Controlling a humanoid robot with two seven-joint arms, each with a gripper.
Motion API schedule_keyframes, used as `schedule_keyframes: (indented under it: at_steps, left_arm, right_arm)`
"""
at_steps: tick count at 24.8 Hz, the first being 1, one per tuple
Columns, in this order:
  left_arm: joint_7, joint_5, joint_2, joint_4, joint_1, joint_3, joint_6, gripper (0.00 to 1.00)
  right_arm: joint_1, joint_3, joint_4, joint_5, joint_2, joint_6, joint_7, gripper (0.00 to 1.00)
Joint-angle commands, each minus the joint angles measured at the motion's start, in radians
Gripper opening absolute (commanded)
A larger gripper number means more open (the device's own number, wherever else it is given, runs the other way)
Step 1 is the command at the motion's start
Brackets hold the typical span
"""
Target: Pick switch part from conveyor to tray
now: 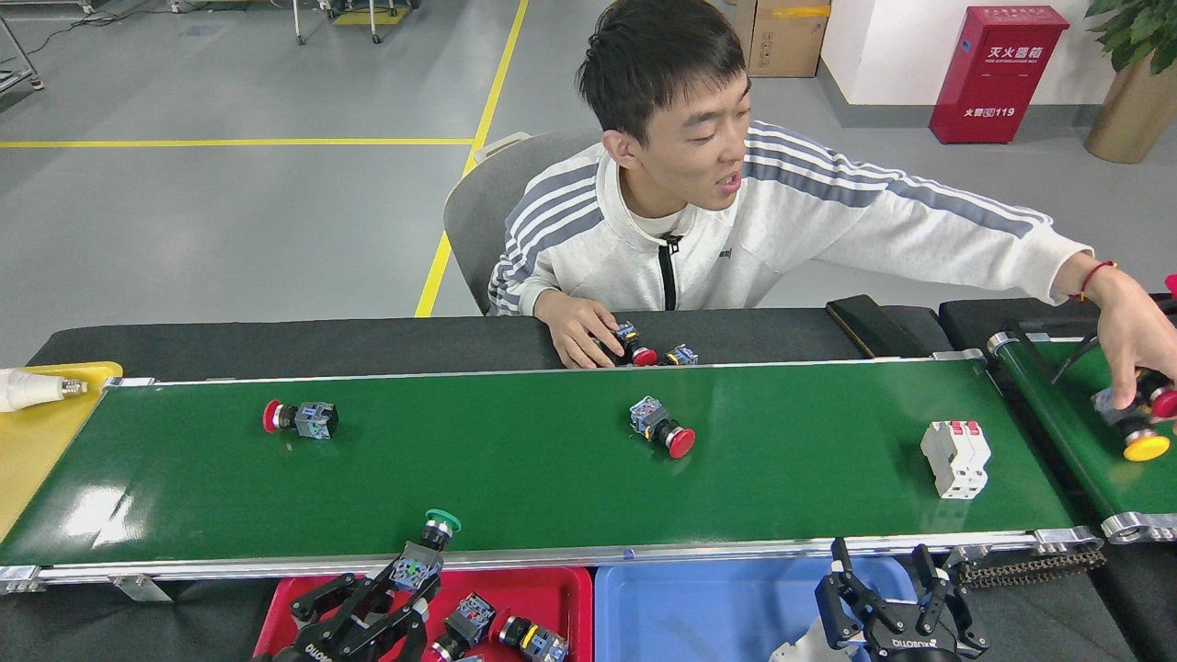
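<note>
The left claw [391,588] grips a green-capped switch part [425,550] over the conveyor's [515,487] near rail, above the red tray [570,588]. Its body is grey-blue. Two red-capped switches [299,418] [662,428] and one white breaker [956,458] lie on the belt. The right claw [887,588] hangs open over the blue tray [717,598].

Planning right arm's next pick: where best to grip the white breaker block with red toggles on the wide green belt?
Probably across the white breaker block's two long flat sides, from above: it lies flat, clear of neighbours. The right gripper hovers open near it.
</note>
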Motion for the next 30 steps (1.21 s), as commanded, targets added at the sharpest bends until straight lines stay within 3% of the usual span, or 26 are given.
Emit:
schedule_keyframes:
  at_steps: [1, 4, 6, 8, 11, 13, 14, 16, 17, 19, 22, 26, 28, 30]
  left_arm:
    - [0.009, 0.027, 0.004, -0.008, -0.001, 0.012, -0.042, 1.0]
    - [0.008, 0.044, 0.004, -0.008, 0.005, 0.015, -0.032, 1.0]
    - [0.008, 0.044, -0.002, -0.012, 0.003, 0.021, 0.028, 1.0]
    - [0.009, 0.045, -0.003, -0.01, 0.005, 0.038, 0.205, 1.0]
    - [0.012, 0.045, 0.003, -0.007, 0.003, 0.053, 0.598, 1.0]
    - [0.018, 0.045, 0.007, -0.005, 0.003, 0.055, 0.696, 1.0]
    - [0.018, 0.045, 0.009, -0.005, 0.003, 0.064, 0.695, 1.0]
    - [0.02, 0.045, 0.013, -0.005, 0.003, 0.067, 0.69, 1.0]
    - [0.02, 0.045, 0.013, -0.005, 0.002, 0.066, 0.69, 1.0]
    - [0.02, 0.042, 0.013, -0.007, 0.0, 0.058, 0.683, 1.0]
    - [0.018, 0.039, 0.013, -0.018, -0.001, 0.055, 0.587, 1.0]
    - [0.017, 0.035, -0.005, -0.021, -0.04, 0.01, 0.448, 1.0]
    - [0.011, 0.021, -0.005, -0.013, -0.107, -0.086, 0.445, 1.0]
    - [-0.003, -0.019, -0.023, 0.001, -0.189, -0.186, 0.482, 1.0]
  right_arm:
    - [-0.017, -0.018, -0.011, -0.001, -0.005, 0.01, 0.021, 0.93]
    - [-0.044, -0.021, -0.005, 0.0, -0.014, 0.081, 0.055, 0.93]
    - [-0.092, -0.021, 0.028, 0.002, -0.033, 0.113, 0.07, 0.93]
    - [-0.143, -0.019, 0.075, 0.006, -0.043, 0.125, 0.091, 0.93]
    - [-0.227, -0.019, 0.159, 0.009, -0.056, 0.131, 0.11, 0.93]
    - [-0.279, -0.018, 0.204, 0.008, -0.056, 0.143, 0.124, 0.92]
    - [-0.302, -0.015, 0.225, 0.009, -0.059, 0.156, 0.131, 0.85]
    - [-0.322, -0.012, 0.256, 0.009, -0.08, 0.157, 0.137, 0.43]
    - [-0.322, -0.009, 0.261, 0.009, -0.093, 0.154, 0.137, 0.3]
    - [-0.316, 0.028, 0.256, 0.002, -0.119, 0.15, 0.137, 0.14]
    - [-0.305, 0.043, 0.238, -0.001, -0.119, 0.114, 0.137, 0.02]
    - [-0.268, 0.048, 0.164, -0.021, -0.117, 0.07, 0.134, 0.01]
    - [-0.205, 0.07, 0.094, -0.021, -0.117, 0.008, 0.133, 0.01]
    - [-0.129, 0.106, 0.009, -0.021, -0.114, -0.136, 0.127, 0.01]
